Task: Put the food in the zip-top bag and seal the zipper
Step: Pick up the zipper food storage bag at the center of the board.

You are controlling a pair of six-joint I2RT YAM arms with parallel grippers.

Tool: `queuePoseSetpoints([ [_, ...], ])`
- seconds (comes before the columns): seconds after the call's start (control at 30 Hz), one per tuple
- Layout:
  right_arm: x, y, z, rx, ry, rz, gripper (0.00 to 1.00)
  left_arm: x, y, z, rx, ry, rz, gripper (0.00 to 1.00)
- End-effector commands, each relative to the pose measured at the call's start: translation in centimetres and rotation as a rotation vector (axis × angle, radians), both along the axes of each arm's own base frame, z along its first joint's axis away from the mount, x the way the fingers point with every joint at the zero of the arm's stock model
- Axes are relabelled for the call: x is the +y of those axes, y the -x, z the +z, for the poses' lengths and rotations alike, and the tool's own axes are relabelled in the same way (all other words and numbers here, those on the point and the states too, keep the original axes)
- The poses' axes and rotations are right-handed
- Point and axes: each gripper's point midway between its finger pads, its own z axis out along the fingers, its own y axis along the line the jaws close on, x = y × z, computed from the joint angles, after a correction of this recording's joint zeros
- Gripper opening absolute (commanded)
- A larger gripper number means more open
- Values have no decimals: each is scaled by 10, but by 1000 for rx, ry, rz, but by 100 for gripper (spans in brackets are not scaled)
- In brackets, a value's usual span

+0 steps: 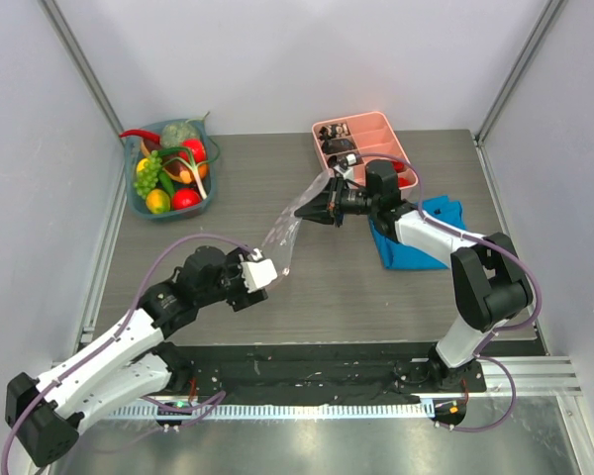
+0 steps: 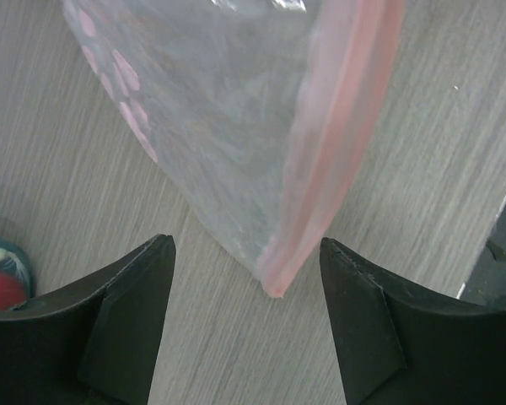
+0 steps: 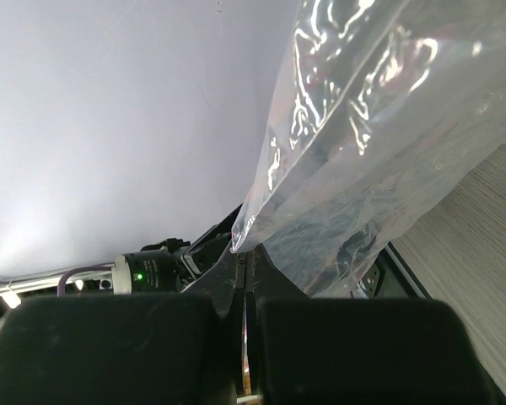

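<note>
Left jaws apart, zipper [image 2: 347, 139] corner between

Left arm reaches mid-table, left gripper [image 2: 246, 283] spread; right arm stretches left, right gripper [image 1: 312, 210] clamped on bag [image 1: 289, 230].

No words, numbers or signs can be read anywhere — the bag [image 2: 219, 126] has only pale pink dots on it, and the tray [image 1: 361, 119], the bowl [image 1: 137, 206] and the food [image 1: 148, 174] show no letters at all.
</note>
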Motion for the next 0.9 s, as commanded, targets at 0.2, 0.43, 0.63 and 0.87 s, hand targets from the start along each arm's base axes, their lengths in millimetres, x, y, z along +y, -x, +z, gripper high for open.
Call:
queuePoseSetpoints([
  [0.2, 0, 3, 17, -57, -26, 1, 1, -18, -42, 37, -72, 109, 188, 30],
  [0.43, -13, -24, 45, -299, 96, 25, 62, -31, -17, 109, 206, 303, 246, 0],
  [0.63, -86, -50, 80, -624, 321, -62, 99, -39, 22, 165, 540, 417, 236, 0],
  [0.87, -115, -16, 91, -735, 462, -33, 100, -53, 28, 181, 1020, 695, 267, 0],
])
